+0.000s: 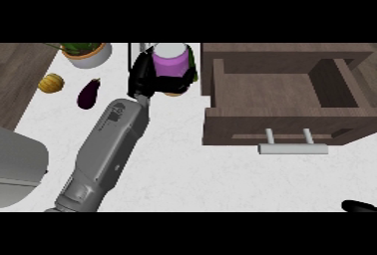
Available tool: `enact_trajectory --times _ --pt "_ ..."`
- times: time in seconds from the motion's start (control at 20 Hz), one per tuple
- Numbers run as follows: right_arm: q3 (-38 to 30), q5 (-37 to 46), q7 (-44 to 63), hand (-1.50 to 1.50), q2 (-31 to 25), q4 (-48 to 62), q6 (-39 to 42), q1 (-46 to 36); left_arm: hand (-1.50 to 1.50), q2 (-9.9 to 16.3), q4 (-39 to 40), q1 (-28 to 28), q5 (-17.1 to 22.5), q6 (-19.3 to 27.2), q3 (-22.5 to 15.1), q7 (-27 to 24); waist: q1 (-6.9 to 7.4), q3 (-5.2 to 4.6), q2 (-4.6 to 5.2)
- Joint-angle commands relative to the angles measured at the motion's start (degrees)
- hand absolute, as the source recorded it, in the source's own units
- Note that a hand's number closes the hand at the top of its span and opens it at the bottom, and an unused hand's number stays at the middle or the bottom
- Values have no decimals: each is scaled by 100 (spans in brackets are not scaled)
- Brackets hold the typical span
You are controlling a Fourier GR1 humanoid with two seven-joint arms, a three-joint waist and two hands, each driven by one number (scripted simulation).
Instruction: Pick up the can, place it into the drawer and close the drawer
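Fingers of your left hand (142, 74) are curling round the can (171, 62); black fingers are wrapping its left side and more black is showing at its right edge, so the hand is clasping the can rather than lying spread beside it; the can itself is showing a pale grey top and a purple body, and you are seeing it at the far side of the white desk (184, 169), just left of the drawer (276, 94); whether the can is resting on the desk or is lifted off it, you cannot tell from this steep angle. Your left forearm (106, 154) is running grey from the lower edge up to that hand; the drawer is standing pulled open, its brown wooden tray lying bare to your view, and its pale bar handle (292, 148) is sticking out from the front panel toward you. Your right hand (358, 205) is barely peeking in at the lower right corner, well apart from the drawer; only a black tip is showing, so you cannot tell how its fingers are lying. Left of the can, an eggplant (89, 93) and a small yellow squash (52, 82) are lying on the desk, with a potted plant (87, 53) beyond them.
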Motion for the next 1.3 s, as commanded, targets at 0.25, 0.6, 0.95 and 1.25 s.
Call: enact_trajectory --times 0.25,0.6,0.95,1.25 --pt "26 84 96 -150 -32 36 -33 -116 150 76 -549 -1372 -133 542 -120 1587 -61 -3 31" --pt "-246 -288 -131 -150 -115 132 201 12 150 -92 -52 -2317 -2 1043 -256 2020 -138 0 47" --pt "66 93 4 -150 55 -3 -30 -121 150 -93 855 -3131 499 1464 -791 1920 -239 2 68" --pt "83 -15 95 -150 -15 -98 -25 -281 150 -93 1745 -3858 809 1561 -988 1893 -378 6 104"
